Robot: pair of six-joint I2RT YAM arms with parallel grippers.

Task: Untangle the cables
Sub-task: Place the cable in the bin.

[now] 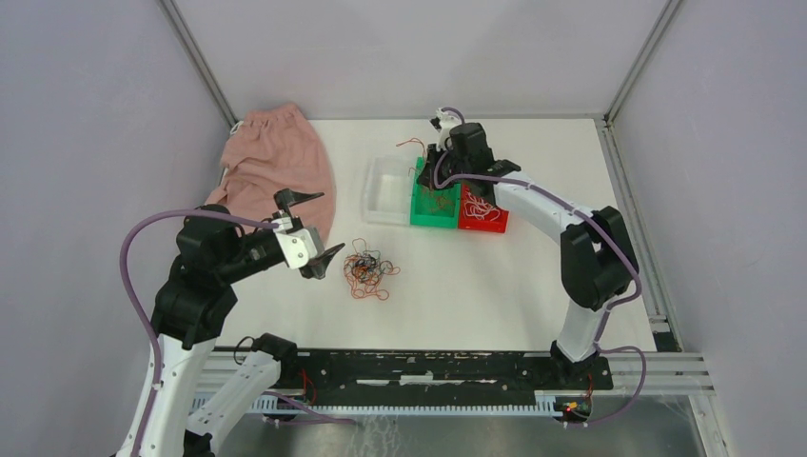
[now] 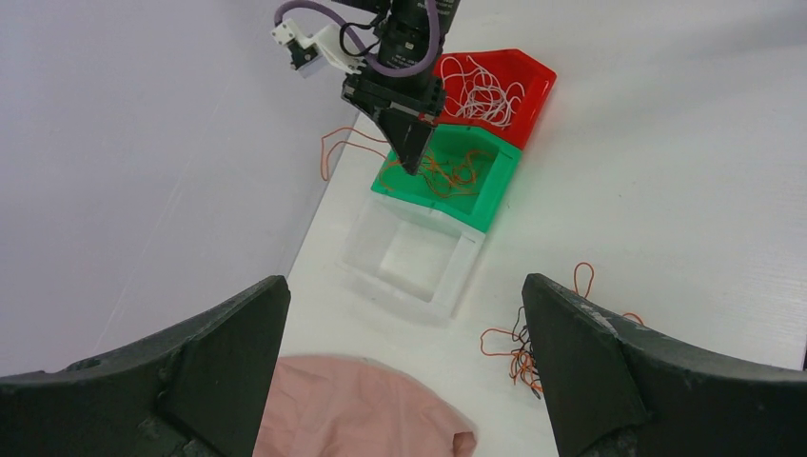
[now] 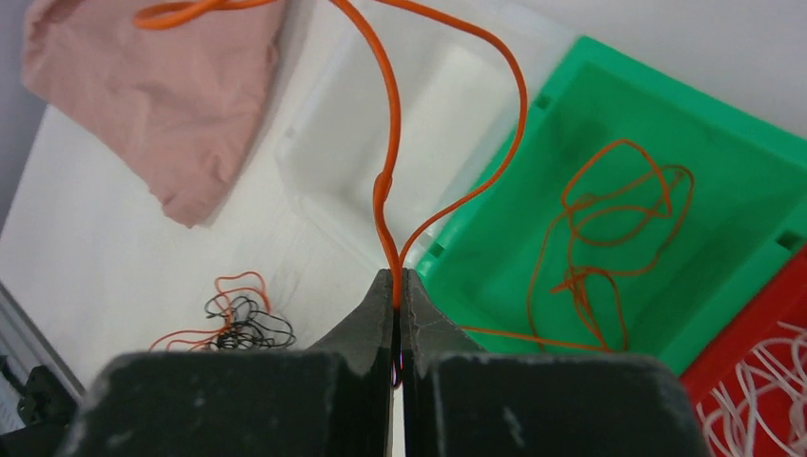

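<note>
A tangled clump of orange and black cables (image 1: 369,269) (image 2: 519,352) (image 3: 238,324) lies on the white table in front of the bins. My right gripper (image 1: 433,164) (image 2: 411,160) (image 3: 398,286) hangs over the left edge of the green bin (image 1: 433,219) (image 3: 590,57), shut on one orange cable (image 3: 385,181) (image 2: 328,152) that loops away from its tips. More orange cables (image 3: 609,228) lie in the green bin. White cables (image 2: 481,90) (image 3: 761,400) fill the red bin (image 1: 481,227). My left gripper (image 1: 319,228) (image 2: 404,286) stands wide open and holds nothing, raised to the left of the clump.
A clear tray (image 1: 388,190) (image 2: 414,257) sits just left of the green bin. A pink cloth (image 1: 281,157) (image 2: 352,409) lies at the back left, partly under my left gripper. Grey walls close in the table on three sides.
</note>
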